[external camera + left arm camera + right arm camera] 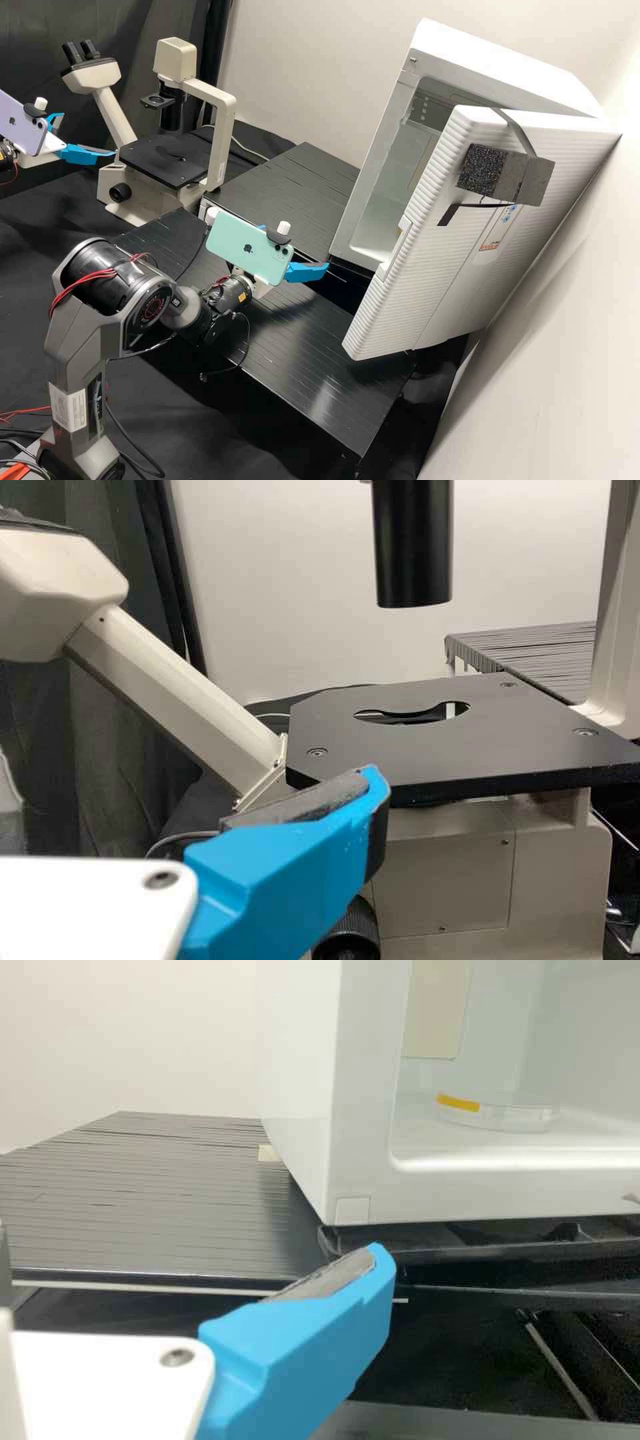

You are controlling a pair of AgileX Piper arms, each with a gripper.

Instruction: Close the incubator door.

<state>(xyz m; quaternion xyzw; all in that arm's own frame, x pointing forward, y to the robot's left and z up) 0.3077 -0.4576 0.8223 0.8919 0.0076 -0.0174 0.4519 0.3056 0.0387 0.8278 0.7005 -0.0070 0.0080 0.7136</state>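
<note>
Wall (287, 67): pale, behind and beside the incubator; dark curtain (27, 40) behind the microscope.
Bench (300, 367): black, slatted tops, incubator (487, 50) standing on it.
Incubator door (433, 260): white, ribbed, swung well out from the chamber; opening exposed, door's free edge toward the right arm side. Not shut.
Door front: dark foam block (480, 170) strapped on near the top, small control panel (501, 227) below it.
Chamber: shallow clear round dish (500, 1116) on the floor, orange-yellow tape on its rim.
Right tool (308, 271): closed, blue fingers (310, 1350) together, nothing gripped. Near the incubator's lower front corner, apart from the door.
Left tool (88, 135): closed too, fingers (290, 875) together, nothing gripped. Near the microscope stage (480, 730), well apart from the incubator.
Microscope (217, 107): off-white, black flat stage with a shaped cutout, binocular head on a slanted tube, dark knob low on the base.
Phones: green one (247, 247) mounted at the right wrist, lilac one (23, 127) at the left wrist.
</note>
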